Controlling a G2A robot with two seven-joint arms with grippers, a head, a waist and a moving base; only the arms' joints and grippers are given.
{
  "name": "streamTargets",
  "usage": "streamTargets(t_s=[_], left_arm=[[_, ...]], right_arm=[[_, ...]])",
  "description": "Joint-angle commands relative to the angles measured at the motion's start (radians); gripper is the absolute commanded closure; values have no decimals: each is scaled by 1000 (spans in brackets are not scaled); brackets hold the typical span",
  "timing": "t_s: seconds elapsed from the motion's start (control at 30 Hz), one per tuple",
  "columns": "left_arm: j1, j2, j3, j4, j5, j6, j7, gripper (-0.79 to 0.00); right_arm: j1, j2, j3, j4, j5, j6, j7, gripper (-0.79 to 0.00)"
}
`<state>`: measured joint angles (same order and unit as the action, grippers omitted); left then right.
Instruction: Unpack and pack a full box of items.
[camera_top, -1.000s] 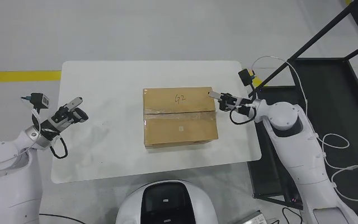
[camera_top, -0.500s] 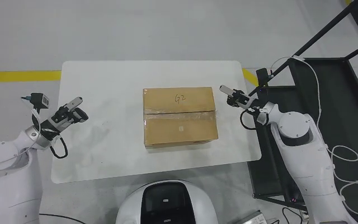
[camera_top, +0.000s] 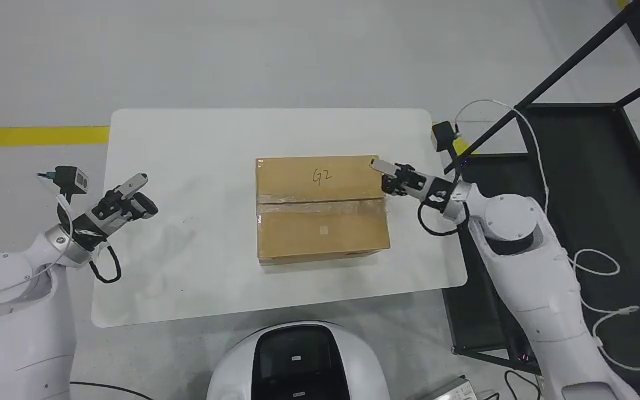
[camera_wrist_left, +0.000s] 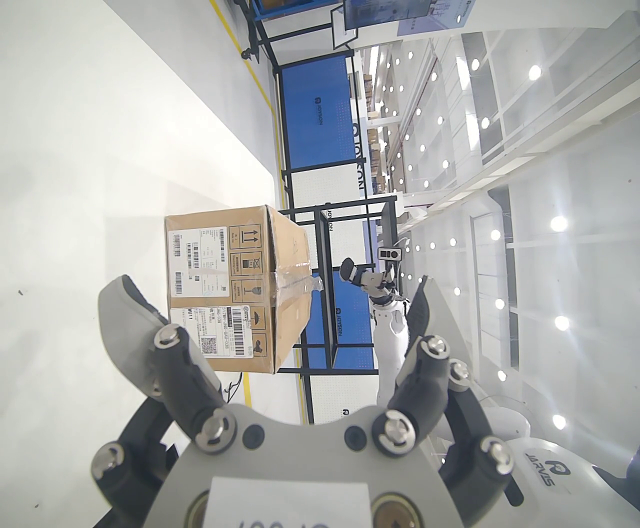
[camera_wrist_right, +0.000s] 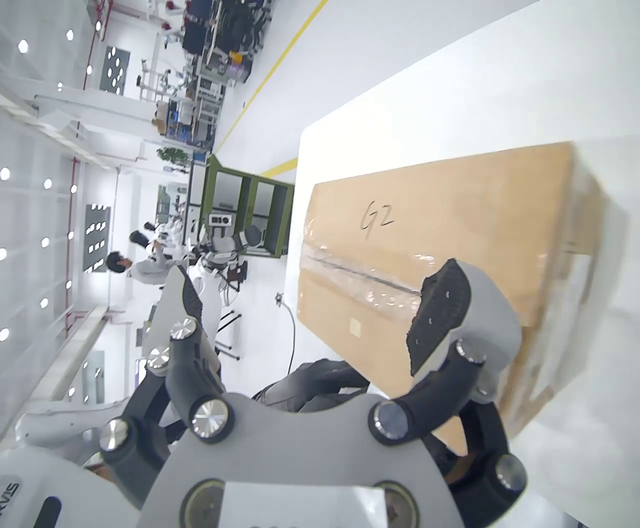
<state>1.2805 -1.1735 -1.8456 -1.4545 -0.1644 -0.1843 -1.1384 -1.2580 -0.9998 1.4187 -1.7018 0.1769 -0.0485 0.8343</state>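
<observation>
The right claw (camera_top: 385, 168), spread wide (and empty), hovers at the far right top corner of the box (camera_top: 322, 208).

A white table (camera_top: 180, 250) with rounded corners carries one closed, taped cardboard box (camera_top: 322, 210), standing near its middle.

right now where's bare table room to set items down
Widest bare patch: table between the left gripper and the cardboard box. Also a strip beyond the box. Crowded at its right end, by the right gripper.
</observation>
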Motion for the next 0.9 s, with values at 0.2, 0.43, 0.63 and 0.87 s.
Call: streamTargets(t_s=[0.2, 0.43, 0.63, 0.87], left_arm=[[0, 0, 0, 0, 0, 0, 0, -785], [0, 0, 0, 0, 0, 0, 0, -785], [0, 0, 0, 0, 0, 0, 0, -785], [0, 0, 0, 0, 0, 0, 0, -785]], right_arm=[[141, -39, -235, 119, 22, 49, 30, -785], [178, -51, -289, 192, -12, 90, 22, -785], [131, -34, -237, 164, -48, 125, 46, -785], [29, -8, -114, 99, -65, 170, 19, -785]])
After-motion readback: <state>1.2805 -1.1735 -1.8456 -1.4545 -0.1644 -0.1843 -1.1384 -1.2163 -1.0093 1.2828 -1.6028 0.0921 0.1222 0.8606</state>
